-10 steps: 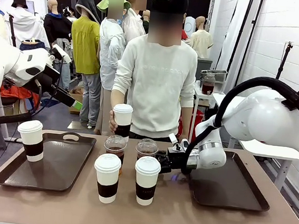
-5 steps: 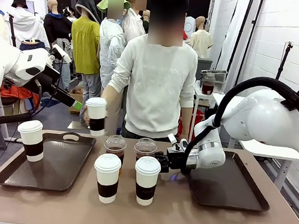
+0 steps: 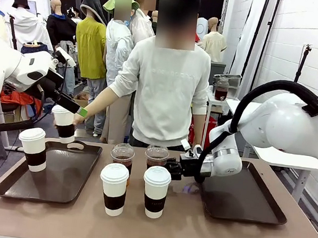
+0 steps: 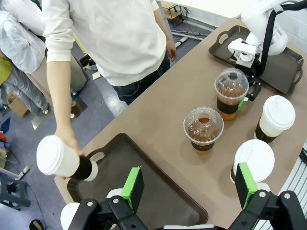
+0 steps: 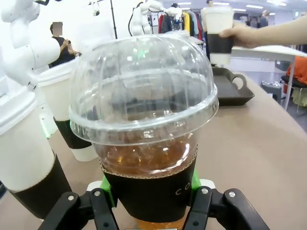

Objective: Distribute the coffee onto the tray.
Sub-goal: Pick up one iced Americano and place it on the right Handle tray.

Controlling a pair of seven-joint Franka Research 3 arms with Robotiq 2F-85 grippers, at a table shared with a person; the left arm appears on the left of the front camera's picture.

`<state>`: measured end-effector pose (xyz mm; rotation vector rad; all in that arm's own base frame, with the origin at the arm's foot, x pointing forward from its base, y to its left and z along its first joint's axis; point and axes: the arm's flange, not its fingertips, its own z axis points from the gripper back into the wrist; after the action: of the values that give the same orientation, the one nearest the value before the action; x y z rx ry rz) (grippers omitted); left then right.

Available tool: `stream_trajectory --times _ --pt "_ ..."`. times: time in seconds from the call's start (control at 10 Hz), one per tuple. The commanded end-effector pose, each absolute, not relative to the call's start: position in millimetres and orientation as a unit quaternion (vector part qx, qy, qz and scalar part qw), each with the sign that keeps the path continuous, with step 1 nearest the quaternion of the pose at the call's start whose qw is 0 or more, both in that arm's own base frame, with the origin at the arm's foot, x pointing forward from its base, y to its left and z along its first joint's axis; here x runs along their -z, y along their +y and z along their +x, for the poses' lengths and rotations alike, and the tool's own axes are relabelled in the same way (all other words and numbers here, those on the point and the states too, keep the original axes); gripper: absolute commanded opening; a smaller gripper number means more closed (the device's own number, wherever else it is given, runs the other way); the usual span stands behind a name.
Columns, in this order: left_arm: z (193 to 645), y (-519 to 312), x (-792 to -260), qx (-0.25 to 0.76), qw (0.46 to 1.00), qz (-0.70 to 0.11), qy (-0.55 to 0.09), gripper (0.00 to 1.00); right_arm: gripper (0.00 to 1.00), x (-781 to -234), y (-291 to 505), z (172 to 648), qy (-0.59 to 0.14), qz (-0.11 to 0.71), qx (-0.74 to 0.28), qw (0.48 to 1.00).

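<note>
On the table (image 3: 205, 227), the right claw (image 3: 168, 168) grips a domed coffee (image 3: 156, 155), which should next be lifted onto the tray (image 3: 247, 202); the left claw (image 4: 189, 187) gapes open.

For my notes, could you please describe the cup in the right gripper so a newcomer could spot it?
At the middle of the table, behind two white cups, stand two clear domed ones. Yours is the right-hand domed cup, clamped by the right gripper.

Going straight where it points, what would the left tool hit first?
Probably the brown tabletop, between the dark plastic tray and the nearer clear dome-lidded cup of brown liquid; depth is unclear.
</note>
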<state>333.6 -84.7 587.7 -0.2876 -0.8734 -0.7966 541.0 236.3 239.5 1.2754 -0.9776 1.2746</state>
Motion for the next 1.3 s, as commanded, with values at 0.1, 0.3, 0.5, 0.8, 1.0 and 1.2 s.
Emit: stream_trajectory --times 0.1,0.3,0.5,0.8,1.0,1.2 --pt "334 -84 -588 0.374 0.82 -0.138 -0.411 1.0 0.63 -304 208 543 -0.422 0.533 -0.512 0.525" --pt "334 -84 -588 0.374 0.82 -0.138 -0.411 1.0 0.63 -332 169 539 -0.427 0.517 -0.515 0.534" --pt "334 -84 -588 0.374 0.82 -0.138 -0.411 1.0 0.63 -347 132 532 -0.415 0.503 -0.523 0.55" --pt "334 -84 -588 0.374 0.82 -0.138 -0.411 1.0 0.63 -357 84 521 -0.423 0.483 -0.531 0.553" --pt "334 -84 -588 0.374 0.82 -0.138 -0.411 1.0 0.63 -357 70 516 -0.446 0.477 -0.521 0.55" --pt "334 -84 -588 0.374 0.82 -0.138 -0.411 1.0 0.63 -351 67 524 -0.426 0.473 -0.526 0.564"
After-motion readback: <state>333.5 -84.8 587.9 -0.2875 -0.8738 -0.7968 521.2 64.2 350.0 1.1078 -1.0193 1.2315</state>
